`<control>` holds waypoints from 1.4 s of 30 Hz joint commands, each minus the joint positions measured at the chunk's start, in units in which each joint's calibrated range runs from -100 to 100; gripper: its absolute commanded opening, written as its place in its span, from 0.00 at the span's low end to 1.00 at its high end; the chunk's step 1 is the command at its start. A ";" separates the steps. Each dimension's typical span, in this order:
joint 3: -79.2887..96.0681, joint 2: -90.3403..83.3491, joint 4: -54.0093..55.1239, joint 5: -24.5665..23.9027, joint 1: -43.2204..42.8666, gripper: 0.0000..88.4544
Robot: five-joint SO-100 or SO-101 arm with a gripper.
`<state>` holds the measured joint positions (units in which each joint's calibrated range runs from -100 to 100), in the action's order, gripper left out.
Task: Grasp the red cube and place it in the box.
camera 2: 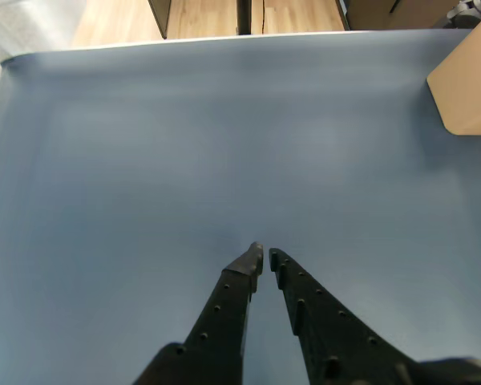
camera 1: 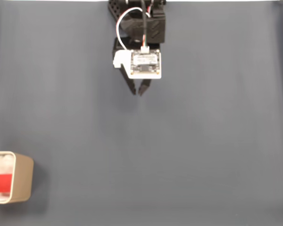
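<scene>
The fixed view takes in the whole blue-grey mat (camera 1: 203, 141), with the arm (camera 1: 141, 28) reaching in from the top edge. The other view looks along the black fingers (camera 2: 224, 305) to a tan corner (camera 2: 469, 88) at its right edge and wood flooring (camera 2: 120, 20) past the mat. The claw (camera 1: 137, 92) holds nothing, its tips all but together with a sliver of gap, apart from everything else. Well away from it, toward the fixed view's lower left, sits the box (camera 1: 23, 181). The red cube (camera 1: 3, 182) lies inside it.
</scene>
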<state>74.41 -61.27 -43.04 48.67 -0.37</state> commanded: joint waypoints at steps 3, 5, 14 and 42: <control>7.61 -8.84 0.50 0.83 -0.41 0.00; 10.53 -11.52 0.25 0.98 -0.27 0.00; 22.21 -23.39 -3.27 2.05 0.16 0.00; 25.41 -38.65 -30.40 -0.05 -0.48 0.00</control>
<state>99.37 -99.31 -71.68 48.77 -0.37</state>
